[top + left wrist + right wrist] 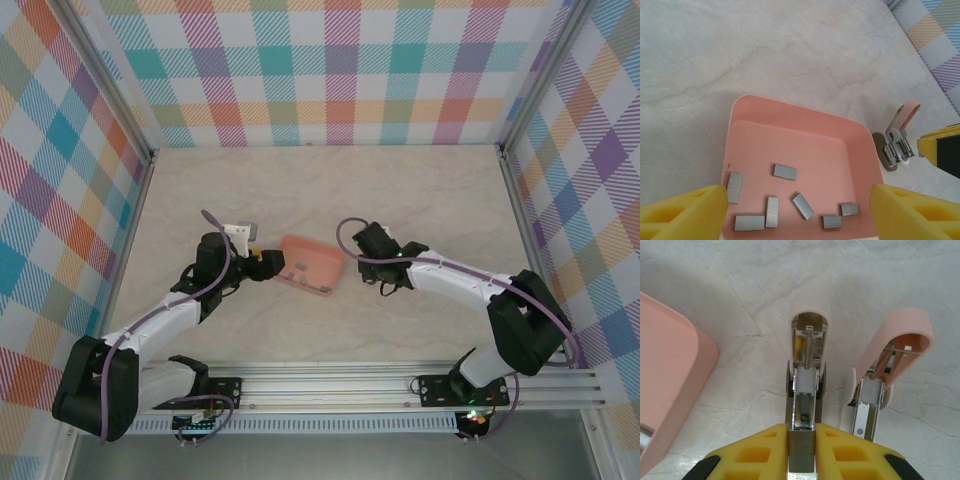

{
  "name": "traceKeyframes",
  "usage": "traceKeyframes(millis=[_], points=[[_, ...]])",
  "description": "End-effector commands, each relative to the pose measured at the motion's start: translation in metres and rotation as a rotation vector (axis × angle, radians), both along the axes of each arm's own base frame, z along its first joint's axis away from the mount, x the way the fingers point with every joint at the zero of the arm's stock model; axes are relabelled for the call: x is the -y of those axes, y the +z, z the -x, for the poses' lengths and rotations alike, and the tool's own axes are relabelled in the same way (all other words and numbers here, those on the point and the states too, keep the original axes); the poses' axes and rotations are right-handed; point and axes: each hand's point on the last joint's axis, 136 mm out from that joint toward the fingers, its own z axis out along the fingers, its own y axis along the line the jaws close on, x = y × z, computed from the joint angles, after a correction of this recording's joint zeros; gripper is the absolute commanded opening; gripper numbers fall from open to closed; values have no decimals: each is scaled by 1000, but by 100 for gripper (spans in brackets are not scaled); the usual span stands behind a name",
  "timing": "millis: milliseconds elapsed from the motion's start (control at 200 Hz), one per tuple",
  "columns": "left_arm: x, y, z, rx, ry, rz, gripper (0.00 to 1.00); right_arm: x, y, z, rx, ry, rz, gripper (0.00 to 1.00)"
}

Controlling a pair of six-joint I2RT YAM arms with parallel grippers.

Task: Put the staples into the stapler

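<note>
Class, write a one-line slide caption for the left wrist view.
Open left gripper poised over the pink tray holding seven staple strips, opened stapler beyond.

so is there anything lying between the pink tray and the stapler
Nothing. In the right wrist view a bare strip of marbled table separates the tray from the stapler; the left wrist view shows the same gap.

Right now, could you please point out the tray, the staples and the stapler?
tray [805, 142]: left wrist view, bare floor.
staples [785, 172]: left wrist view, middle of one strip.
stapler [805, 385]: right wrist view, open magazine.
</note>
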Motion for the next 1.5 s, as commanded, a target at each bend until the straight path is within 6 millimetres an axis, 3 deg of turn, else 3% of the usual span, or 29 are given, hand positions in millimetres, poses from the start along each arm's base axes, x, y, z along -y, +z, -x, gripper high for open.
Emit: traceKeyframes(millis=[0,610,1495], points=[[7,6,-2,18,-36,-15,75,-6,3,-2,17,22,-39,18],[1,4,-2,19,-11,-54,75,-4,-23,-2,-38,-18,-27,17],[-2,0,0,14,0,-67,75,-4,-34,-8,-43,-8,-5,17]])
